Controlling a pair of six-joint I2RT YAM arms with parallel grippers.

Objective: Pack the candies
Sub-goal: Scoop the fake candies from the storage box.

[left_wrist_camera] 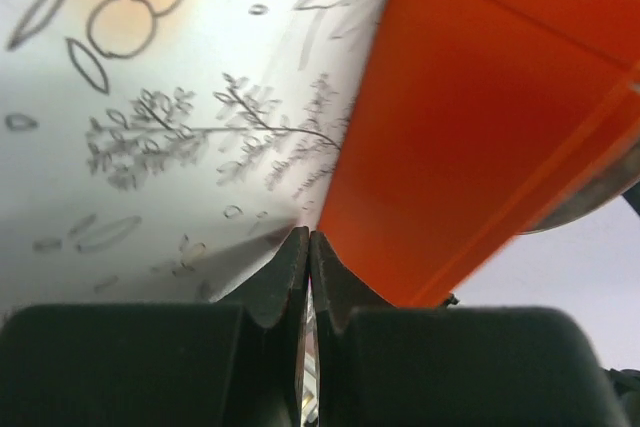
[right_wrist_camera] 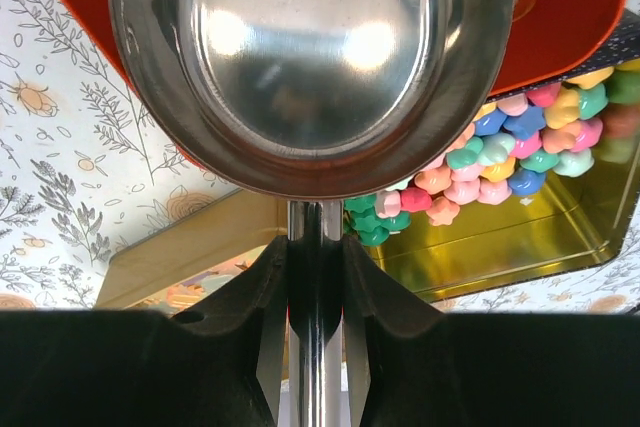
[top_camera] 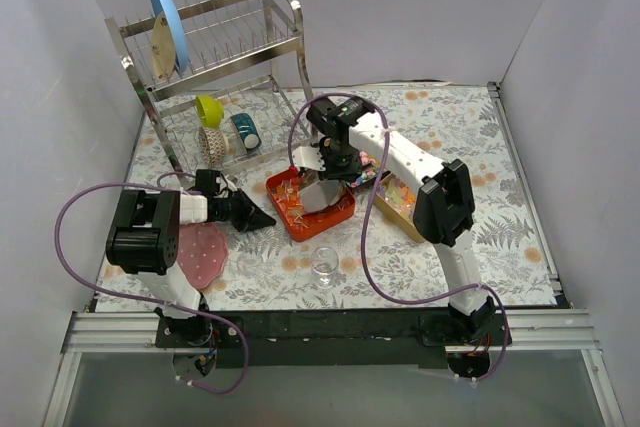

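In the gold tin (right_wrist_camera: 540, 237), just to the right of the red tray (top_camera: 343, 220), the pastel candies (right_wrist_camera: 500, 147) are lying heaped toward one wall, with a stretch of bare gold floor showing beside them. More candies, clear-wrapped ones (top_camera: 287, 197), are lying scattered in the red tray's left part. The two containers are sitting edge to edge, so there is little room between them.

The scoop (right_wrist_camera: 310, 57) is hanging over the red tray, its shiny bowl covering much of the tray floor. In the right wrist view its rim is overlapping the edge of the pastel heap, but I cannot tell whether it is touching them. The right gripper (right_wrist_camera: 316, 277) is pinching the scoop's handle between its fingers.

The left gripper (left_wrist_camera: 308, 247) is sitting low over the table (left_wrist_camera: 150, 147), fingertips pressed together, just beside the tray's left corner. Whether it is touching the wall is unclear.

Flowered tabletop is lying open left of the tray. A glass cup (top_camera: 325, 265) is standing apart in front, and the dish rack (top_camera: 215, 57) is standing close behind the tray at the back left.
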